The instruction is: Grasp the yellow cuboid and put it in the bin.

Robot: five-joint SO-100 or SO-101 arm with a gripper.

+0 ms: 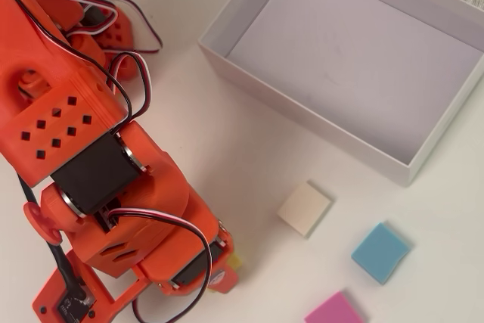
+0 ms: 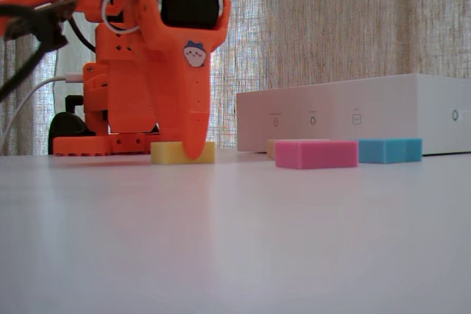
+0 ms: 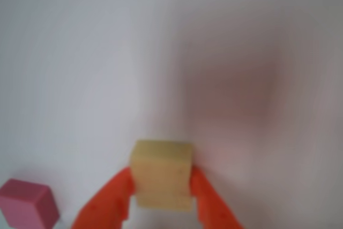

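Observation:
The yellow cuboid (image 3: pixel 162 178) sits between my orange gripper's (image 3: pixel 162 174) two fingers in the wrist view, and both fingers press its sides. In the fixed view the cuboid (image 2: pixel 168 154) rests on the white table with the gripper (image 2: pixel 195 154) tip down on it. In the overhead view only a yellow corner (image 1: pixel 236 261) shows under the gripper (image 1: pixel 225 270). The bin (image 1: pixel 302 122), a white box with a pale lavender floor, stands at the upper right, empty; it also shows in the fixed view (image 2: pixel 346 119) behind the blocks.
A cream block (image 1: pixel 304 208), a blue block (image 1: pixel 380 252) and a pink block (image 1: pixel 335 310) lie to the right of the gripper in the overhead view. The pink block (image 2: pixel 316 154) and the blue block (image 2: pixel 390 150) lie in front of the bin. The pink block (image 3: pixel 29 203) is at the wrist view's lower left.

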